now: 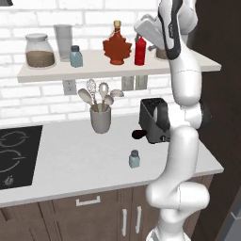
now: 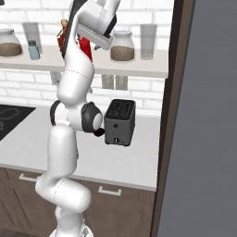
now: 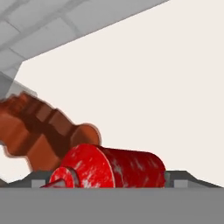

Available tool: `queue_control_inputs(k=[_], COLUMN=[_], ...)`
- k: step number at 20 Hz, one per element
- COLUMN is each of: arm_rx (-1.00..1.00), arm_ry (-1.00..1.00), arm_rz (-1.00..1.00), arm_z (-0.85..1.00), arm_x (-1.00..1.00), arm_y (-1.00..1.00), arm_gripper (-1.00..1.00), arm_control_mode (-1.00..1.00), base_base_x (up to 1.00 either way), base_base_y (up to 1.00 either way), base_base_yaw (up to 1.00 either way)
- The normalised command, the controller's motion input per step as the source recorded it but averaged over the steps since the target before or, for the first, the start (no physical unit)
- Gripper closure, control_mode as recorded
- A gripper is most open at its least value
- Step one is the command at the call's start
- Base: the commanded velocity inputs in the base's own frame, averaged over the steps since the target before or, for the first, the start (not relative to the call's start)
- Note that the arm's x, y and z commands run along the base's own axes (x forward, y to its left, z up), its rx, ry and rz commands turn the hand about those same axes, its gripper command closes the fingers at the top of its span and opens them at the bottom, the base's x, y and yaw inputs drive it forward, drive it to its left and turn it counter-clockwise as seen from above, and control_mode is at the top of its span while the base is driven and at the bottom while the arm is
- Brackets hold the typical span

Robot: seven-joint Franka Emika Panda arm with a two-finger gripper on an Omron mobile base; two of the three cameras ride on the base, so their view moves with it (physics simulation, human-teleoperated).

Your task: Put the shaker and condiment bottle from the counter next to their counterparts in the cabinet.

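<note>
On shelf [image 1: 61,70], red bottle [image 1: 140,51] beside syrup bottle [image 1: 117,46], jaws' spread unclear

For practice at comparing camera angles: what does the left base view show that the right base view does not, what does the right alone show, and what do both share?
Left base view alone: the shaker standing on the counter, and a utensil crock with spoons and a whisk.

Right base view alone: a clear glass at the shelf's right end.

Both: the cabinet shelf carrying the red condiment bottle beside the maple-leaf bottle, the second shaker, the black toaster, the stovetop and the white arm.
</note>
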Motion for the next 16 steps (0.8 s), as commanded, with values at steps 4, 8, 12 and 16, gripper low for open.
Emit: queue_control_inputs(k=[4,8,12,16], arm_rx=[0.05,0.04,0.02,0.00], arm_ry=[0.10,0.11,0.13,0.14], arm_rz=[0.00,0.00,0.00,0.00], arm_z=[0.00,0.06,0.15,0.26], arm_x=[0.15,0.17,0.13,0.16], arm_y=[-0.24,-0.05,0.00,0.05], arm_gripper=[-1.00,-1.00,-1.00,-1.00], arm_control_mode=[-1.00,-1.00,-1.00,-1.00], base_base_x=[0.00,0.00,0.00,0.00], base_base_y=[0.00,0.00,0.00,0.00], base_base_yaw=[0.00,0.00,0.00,0.00])
